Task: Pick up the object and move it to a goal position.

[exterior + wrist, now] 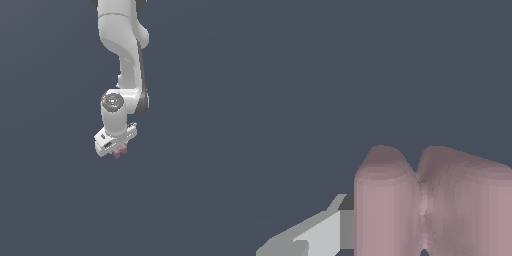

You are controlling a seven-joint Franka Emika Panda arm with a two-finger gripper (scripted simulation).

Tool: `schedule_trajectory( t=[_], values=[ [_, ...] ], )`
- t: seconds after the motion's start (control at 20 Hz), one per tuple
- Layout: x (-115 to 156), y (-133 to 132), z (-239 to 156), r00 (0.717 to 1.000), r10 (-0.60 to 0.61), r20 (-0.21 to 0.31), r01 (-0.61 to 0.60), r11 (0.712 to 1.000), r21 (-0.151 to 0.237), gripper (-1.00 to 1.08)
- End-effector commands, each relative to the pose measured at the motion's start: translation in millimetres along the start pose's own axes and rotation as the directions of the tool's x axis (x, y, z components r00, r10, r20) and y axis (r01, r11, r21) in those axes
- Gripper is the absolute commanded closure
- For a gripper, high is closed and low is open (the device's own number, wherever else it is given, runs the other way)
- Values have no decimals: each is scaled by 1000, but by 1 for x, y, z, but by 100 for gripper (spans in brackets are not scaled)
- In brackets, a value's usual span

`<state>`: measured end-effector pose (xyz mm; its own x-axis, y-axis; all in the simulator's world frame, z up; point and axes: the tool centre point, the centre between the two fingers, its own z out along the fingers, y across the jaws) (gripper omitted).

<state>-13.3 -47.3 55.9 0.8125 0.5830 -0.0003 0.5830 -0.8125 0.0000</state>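
Observation:
The object is a tiny dusty-pink piece of two stubby blocks joined side by side. In the exterior view it pokes out from under the white hand of my gripper, near the middle of the picture. In the wrist view the object fills the near part of the picture, and one grey finger lies against its side. The other finger is out of view. The jaws stand closed on the object.
A plain dark grey-blue ground lies all around. The white arm reaches in from the exterior view's top. No goal marker shows.

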Motion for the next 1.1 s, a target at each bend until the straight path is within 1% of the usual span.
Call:
schedule_trajectory(
  t=[0.0,0.25,0.8,1.05],
  values=[
    [2,5,-12,1000,0,-1,0,1000,-1,108],
    [6,21,-45,1000,0,-1,0,1000,0,108],
    [20,68,-144,1000,-1,-2,1,1000,1,108],
    [26,85,-178,1000,-1,-1,1,1000,1,108]
  ],
)
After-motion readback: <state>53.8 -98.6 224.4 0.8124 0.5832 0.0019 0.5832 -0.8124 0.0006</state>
